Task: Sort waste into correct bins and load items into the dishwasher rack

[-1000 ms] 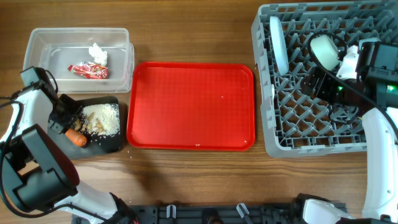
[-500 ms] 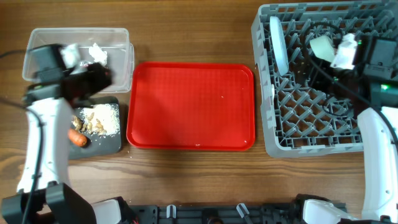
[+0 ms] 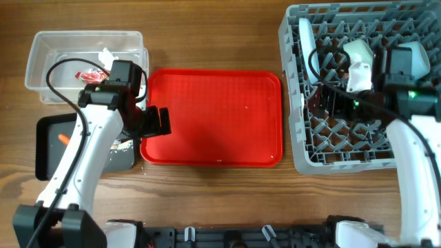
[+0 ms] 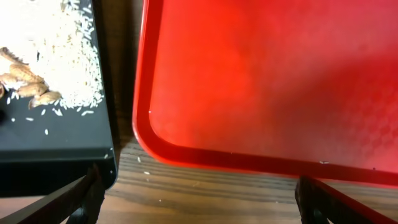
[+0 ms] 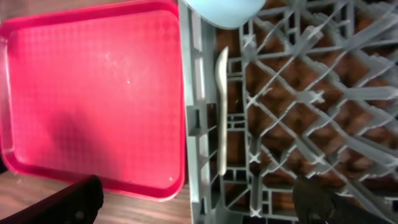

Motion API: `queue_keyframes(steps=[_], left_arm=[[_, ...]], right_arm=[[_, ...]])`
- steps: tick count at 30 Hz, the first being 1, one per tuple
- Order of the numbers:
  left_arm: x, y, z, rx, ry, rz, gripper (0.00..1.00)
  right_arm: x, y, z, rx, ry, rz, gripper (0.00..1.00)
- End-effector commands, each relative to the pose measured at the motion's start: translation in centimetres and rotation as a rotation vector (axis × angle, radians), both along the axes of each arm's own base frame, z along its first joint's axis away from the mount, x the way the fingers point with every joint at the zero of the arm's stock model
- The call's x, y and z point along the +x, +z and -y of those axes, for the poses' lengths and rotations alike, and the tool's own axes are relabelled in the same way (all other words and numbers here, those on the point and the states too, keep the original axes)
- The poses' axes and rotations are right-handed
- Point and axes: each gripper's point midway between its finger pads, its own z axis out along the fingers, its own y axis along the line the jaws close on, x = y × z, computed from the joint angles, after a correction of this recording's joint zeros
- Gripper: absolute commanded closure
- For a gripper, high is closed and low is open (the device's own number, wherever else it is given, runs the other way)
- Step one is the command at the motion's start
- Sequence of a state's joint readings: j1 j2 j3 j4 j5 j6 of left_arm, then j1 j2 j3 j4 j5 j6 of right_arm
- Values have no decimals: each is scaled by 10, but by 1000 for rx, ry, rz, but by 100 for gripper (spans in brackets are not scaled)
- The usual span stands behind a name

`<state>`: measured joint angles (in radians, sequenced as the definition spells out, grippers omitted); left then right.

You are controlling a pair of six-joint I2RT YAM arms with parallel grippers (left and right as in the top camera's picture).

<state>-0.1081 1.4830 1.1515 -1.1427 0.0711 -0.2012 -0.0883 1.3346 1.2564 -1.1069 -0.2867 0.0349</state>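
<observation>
My left gripper (image 3: 157, 122) hovers open over the left edge of the red tray (image 3: 213, 117), with nothing between its fingers (image 4: 81, 199). Below it lie the black tray (image 4: 56, 146), whitish rice (image 4: 56, 43) and brown lumps (image 4: 28, 87). A carrot (image 3: 64, 138) shows on the black tray (image 3: 45, 155). The clear tub (image 3: 41, 62) holds the red wrapper (image 3: 89, 74) and white tissue (image 3: 107, 55). My right gripper (image 3: 334, 103) is open above the grey rack (image 3: 344, 148). A white spoon (image 5: 221, 112) lies in the rack's left edge and a pale blue plate (image 3: 304, 41) stands upright.
The red tray (image 5: 93, 93) lies between the bins and the rack (image 5: 298, 112), its right rim close to the rack's wall. Loose rice grains dot the wood (image 4: 205, 186) below the tray's corner. My left arm hides part of the black tray.
My left arm swung from the black tray, past the clear tub, to the red tray's left edge, and its jaws opened wide. My right arm shifted slightly over the rack.
</observation>
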Motion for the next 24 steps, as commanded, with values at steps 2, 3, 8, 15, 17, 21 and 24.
queue_keyframes(steps=[2,3,8,15,17,21,24], left_arm=[[-9,19,-5,-6,28,185,0],[-10,26,-5,-16,29,271,0],[-27,56,-5,-73,53,619,0],[-52,102,-8,-107,52,873,0],[-54,104,-8,-108,52,879,0],[-58,97,-9,-103,52,848,0],[-60,94,-9,-101,52,832,0]], right_arm=[[-18,17,5,-42,-36,150,0],[-23,25,5,-48,-37,225,0],[-53,55,5,-82,-52,524,0],[-77,76,2,-85,-50,649,0],[-76,74,2,-85,-50,638,0],[-75,71,2,-84,-50,627,0],[-74,70,2,-83,-50,619,0]])
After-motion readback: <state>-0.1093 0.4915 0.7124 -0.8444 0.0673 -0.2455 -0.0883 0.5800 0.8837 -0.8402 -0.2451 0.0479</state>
